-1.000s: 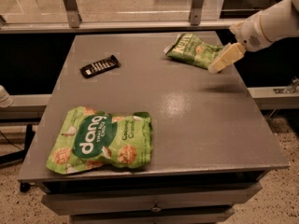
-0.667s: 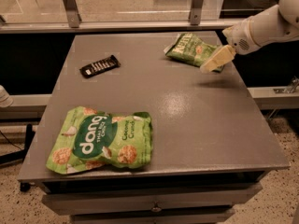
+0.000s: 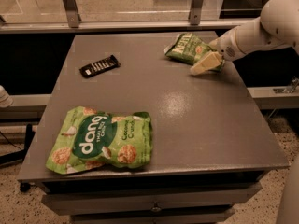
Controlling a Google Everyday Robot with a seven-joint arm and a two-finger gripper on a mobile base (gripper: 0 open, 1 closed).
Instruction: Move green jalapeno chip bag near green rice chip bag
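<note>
The green jalapeno chip bag (image 3: 187,48), small, dark green and crinkled with white "Kettle" lettering, lies at the table's far right. My gripper (image 3: 204,64) reaches in from the right on a white arm (image 3: 261,29). It sits low at the bag's near-right edge, touching or just beside it. The green rice chip bag (image 3: 100,140), large and lime green with a dark "dang" oval, lies flat at the table's front left, far from the gripper.
A black bar-shaped snack pack (image 3: 99,66) lies at the far left of the grey table (image 3: 187,120). A metal railing (image 3: 140,24) runs behind the table. The table drops off at its right edge under my arm.
My gripper has moved left and slightly down, closing in on the right edge of the jalapeno bag. The bags and the black pack have not moved.
</note>
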